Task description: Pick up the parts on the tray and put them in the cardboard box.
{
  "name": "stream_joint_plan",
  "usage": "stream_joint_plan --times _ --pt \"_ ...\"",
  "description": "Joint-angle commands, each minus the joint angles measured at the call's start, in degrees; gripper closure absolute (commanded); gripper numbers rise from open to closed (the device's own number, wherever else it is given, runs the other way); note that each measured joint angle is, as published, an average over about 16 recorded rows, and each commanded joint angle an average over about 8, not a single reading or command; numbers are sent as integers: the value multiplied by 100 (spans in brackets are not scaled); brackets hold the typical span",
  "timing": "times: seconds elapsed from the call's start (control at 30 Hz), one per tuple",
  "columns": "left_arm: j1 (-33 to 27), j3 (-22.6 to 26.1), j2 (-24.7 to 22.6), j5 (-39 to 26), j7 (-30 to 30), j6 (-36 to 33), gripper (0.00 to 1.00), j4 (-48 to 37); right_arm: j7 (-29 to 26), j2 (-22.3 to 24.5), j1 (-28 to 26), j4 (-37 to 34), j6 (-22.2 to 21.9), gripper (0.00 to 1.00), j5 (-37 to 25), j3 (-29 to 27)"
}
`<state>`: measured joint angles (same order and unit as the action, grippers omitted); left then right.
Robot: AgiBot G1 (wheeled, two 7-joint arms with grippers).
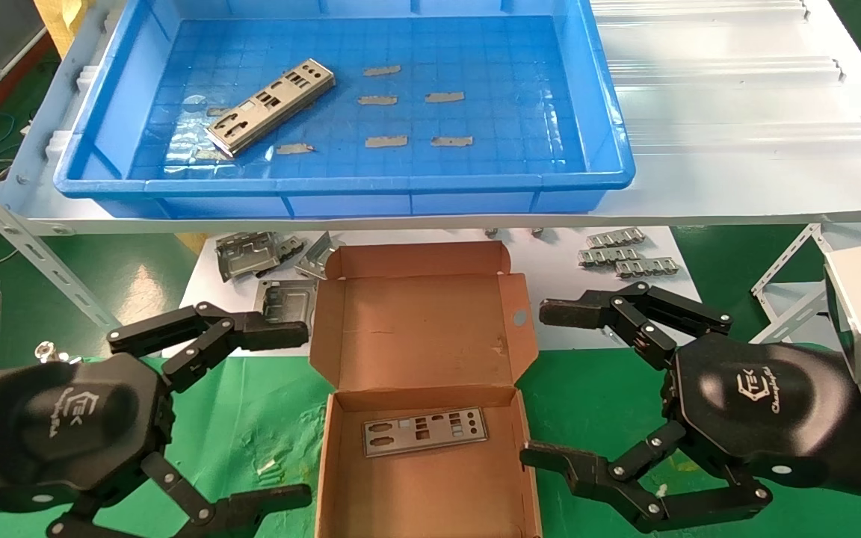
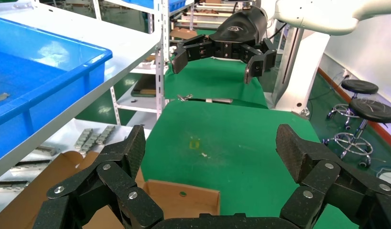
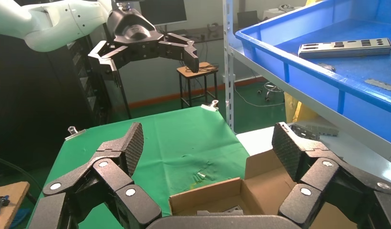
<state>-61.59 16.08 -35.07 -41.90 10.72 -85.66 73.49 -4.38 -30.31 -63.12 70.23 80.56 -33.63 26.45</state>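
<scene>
- Parts: one plate (image 1: 424, 431) already lies flat in the cardboard box (image 1: 430, 489), and we have a stack of plates left on the tray (image 1: 610, 161), toward its left side.
- Our left gripper (image 1: 281, 415) and right gripper (image 1: 559, 385) hang either side of the box, both spread wide and empty.
- Grey tape strips (image 1: 407, 98) dot the tray floor; we leave them.
- Squarish brackets (image 1: 251, 254) sit on the lower shelf behind the box.
- The tray's raised rim stands between us and that stack, we judge.

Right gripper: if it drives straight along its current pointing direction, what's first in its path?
Judging by its wrist view, the right gripper, open beside the cardboard box, aims across it at the left gripper. Nothing lies between, though depth is unclear.
</scene>
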Motion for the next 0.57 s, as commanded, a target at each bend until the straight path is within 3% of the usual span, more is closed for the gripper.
stream_joint_plan --times 0.03,0.57 --pt "0 0 0 0 0 0 0 0 0 0 0 0 0 0 0 0" --pt "0 0 0 0 0 0 0 0 0 0 0 0 0 0 0 0"
